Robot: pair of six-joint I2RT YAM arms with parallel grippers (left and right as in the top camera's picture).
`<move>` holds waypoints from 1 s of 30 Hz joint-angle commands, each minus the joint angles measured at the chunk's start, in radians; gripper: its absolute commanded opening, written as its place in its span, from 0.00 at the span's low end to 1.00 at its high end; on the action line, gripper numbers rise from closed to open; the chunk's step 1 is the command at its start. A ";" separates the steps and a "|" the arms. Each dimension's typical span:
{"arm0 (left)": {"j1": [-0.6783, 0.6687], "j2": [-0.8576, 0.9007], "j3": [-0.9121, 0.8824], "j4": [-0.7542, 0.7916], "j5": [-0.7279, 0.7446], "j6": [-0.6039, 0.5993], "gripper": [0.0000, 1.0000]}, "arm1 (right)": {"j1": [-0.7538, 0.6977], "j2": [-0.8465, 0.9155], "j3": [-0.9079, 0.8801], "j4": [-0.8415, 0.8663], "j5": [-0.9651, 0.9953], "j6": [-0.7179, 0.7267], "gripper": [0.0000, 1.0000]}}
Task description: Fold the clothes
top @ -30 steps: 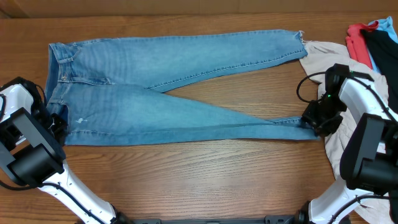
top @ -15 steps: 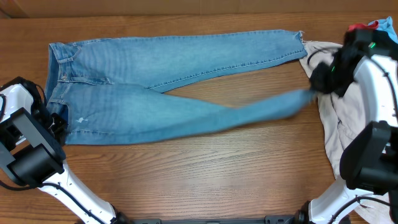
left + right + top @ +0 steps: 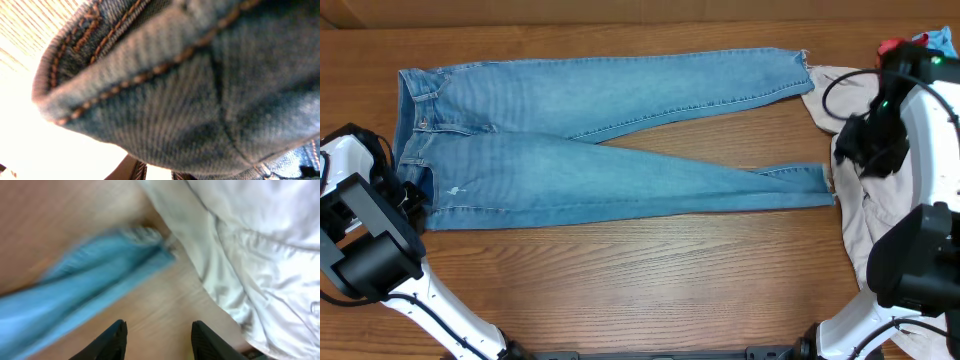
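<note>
- Left gripper (image 3: 412, 198): at the table's (image 3: 640, 290) near-left corner, jaws narrow, pinching the near corner of the jeans' (image 3: 570, 130) waistband. The wrist view is filled with lifted denim; the fingers themselves are hidden.
- Jeans: spread flat, waistband at the left edge, legs running right in a shallow V.
- Near leg (image 3: 720, 190): its frayed hem lies near the right edge, just beside the beige garment (image 3: 865, 225).
- Right gripper (image 3: 159, 327): jaws apart, empty, hanging above the hem and the beige cloth.
- Far leg (image 3: 720, 75): along the far edge.
- Red garment (image 3: 892, 60) and black garment (image 3: 935, 75): far-right corner.
- Step, as judged: straightening, first fold not yet made.
- Next move calls for pinching the near hem and laying that leg over the far one.
</note>
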 commanded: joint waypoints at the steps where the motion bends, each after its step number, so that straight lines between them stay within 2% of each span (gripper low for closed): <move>1: -0.003 0.012 -0.008 0.024 0.079 0.016 0.20 | -0.014 -0.008 -0.082 0.031 0.064 0.000 0.46; 6: -0.003 0.012 -0.008 0.025 0.080 0.016 0.20 | -0.014 -0.008 -0.097 0.089 0.033 0.000 0.48; 11: -0.003 0.012 -0.008 0.027 0.080 0.016 0.20 | -0.013 -0.006 -0.119 0.230 -0.031 -0.020 0.49; 16: -0.003 0.012 -0.008 0.027 0.080 0.016 0.21 | -0.012 0.003 -0.226 0.382 -0.106 -0.105 0.49; 24: -0.003 0.012 -0.008 0.026 0.080 0.016 0.21 | -0.012 0.039 -0.345 0.595 -0.114 -0.114 0.49; 30: -0.003 0.012 -0.008 0.027 0.079 0.016 0.21 | -0.012 0.044 -0.369 0.647 -0.122 -0.137 0.49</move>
